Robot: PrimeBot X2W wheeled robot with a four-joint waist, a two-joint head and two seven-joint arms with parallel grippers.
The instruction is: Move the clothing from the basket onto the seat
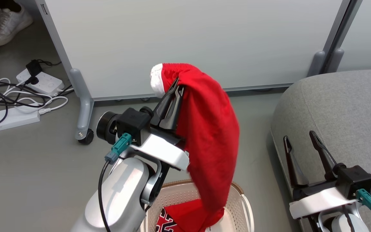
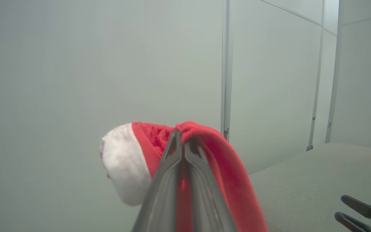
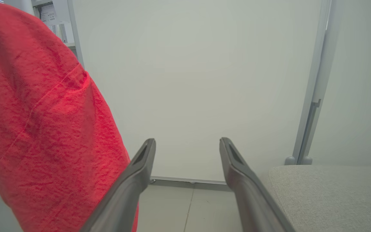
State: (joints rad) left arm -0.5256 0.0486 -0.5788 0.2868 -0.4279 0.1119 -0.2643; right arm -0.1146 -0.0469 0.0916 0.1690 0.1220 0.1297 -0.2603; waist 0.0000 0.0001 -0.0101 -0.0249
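My left gripper is shut on the plain red garment with white trim, held high above the basket so the cloth hangs down to the basket's mouth. In the left wrist view the shut gripper pinches the red garment near its white trim. The jersey with black-and-white lettering lies inside the basket. The grey seat is to the right. My right gripper stands open and empty over the seat's left edge, also open in its own view, with the hanging garment to its left and the seat at lower right.
A pale panel on wheels stands behind, its grey caster leg at the left. Power strips and cables lie on the floor at far left. A person's white shoe is at the top left corner.
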